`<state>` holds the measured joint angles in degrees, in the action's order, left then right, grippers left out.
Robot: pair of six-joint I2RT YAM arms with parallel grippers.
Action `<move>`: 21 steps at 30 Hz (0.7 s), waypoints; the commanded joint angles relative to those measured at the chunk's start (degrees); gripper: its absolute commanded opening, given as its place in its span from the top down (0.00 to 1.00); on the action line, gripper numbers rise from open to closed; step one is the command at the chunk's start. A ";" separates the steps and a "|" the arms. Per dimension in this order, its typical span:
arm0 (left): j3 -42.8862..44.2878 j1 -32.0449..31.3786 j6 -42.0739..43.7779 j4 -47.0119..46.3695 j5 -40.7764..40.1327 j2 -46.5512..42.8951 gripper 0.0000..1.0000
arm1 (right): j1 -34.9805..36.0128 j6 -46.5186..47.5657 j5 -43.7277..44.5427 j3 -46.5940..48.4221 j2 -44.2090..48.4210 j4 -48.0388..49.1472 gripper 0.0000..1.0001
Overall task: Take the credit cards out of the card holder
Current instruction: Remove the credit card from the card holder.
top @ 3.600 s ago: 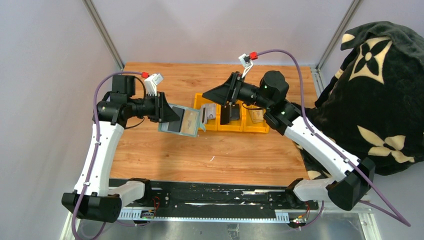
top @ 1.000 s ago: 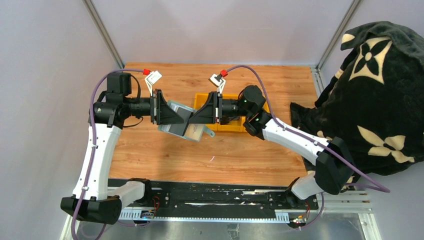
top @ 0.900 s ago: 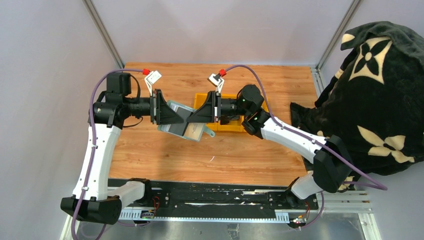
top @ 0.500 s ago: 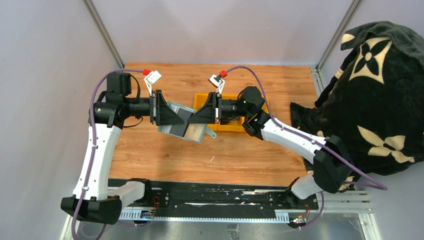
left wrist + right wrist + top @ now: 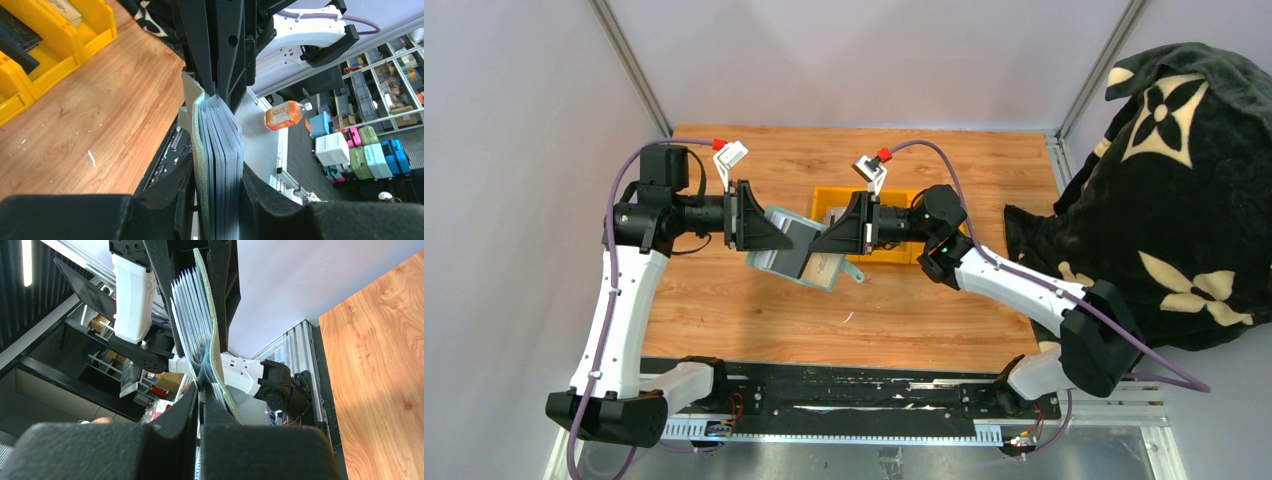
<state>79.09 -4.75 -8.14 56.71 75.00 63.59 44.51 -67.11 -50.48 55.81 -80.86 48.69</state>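
1. Two grippers meet above the wood-grain table (image 5: 754, 320), just in front of the yellow bin (image 5: 842, 194). The card holder (image 5: 802, 262) hangs between them, clear of the wood.
2. Change: in the last half second the right gripper (image 5: 822, 244) has drawn back toward its own side. The holder has swung and shifted slightly with it instead of staying put.
3. Meaning, as a judgement: the pull is loading the whole holder. No card shows clear of a pocket yet, so this extraction is under way, not finished.
4. Left gripper (image 5: 782, 240): fingers clamped on both faces of the holder's closed end.
5. Right gripper: jaws pressed almost together on a thin leaf at the fanned mouth. Whether that leaf is a card or a pocket wall cannot be told.
6. Holder materials: the cover is a pale sage-green, matte, flexible sheet, bowed in the right wrist view. The pockets are thin, translucent blue-grey leaves, spread like an accordion.
7. Two credit cards (image 5: 20, 45) show in separate bin compartments, one black and one tan. Both are flat, rigid rectangles. The bin is smooth, hard yellow plastic.
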 commanded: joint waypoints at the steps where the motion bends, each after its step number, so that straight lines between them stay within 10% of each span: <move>1: 2.29 -0.01 -2.79 1.48 7.82 -0.09 0.69 | -1.96 0.02 -2.13 -1.74 1.93 0.24 1.00; 11: 3.18 0.01 -3.28 1.67 8.85 0.12 0.80 | -2.61 -3.46 -0.26 -3.34 1.62 7.52 1.00; 16: 2.93 0.01 -3.46 1.69 9.15 0.04 0.80 | -2.62 -13.39 0.91 -2.39 -3.41 21.79 0.74; 21: 3.15 0.01 -3.78 1.57 9.45 -0.22 0.80 | -2.60 -16.58 0.57 -0.79 -6.22 25.82 0.76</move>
<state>80.03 -4.62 -8.54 56.64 75.75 64.23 42.65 -79.05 -50.78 53.58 -85.12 67.18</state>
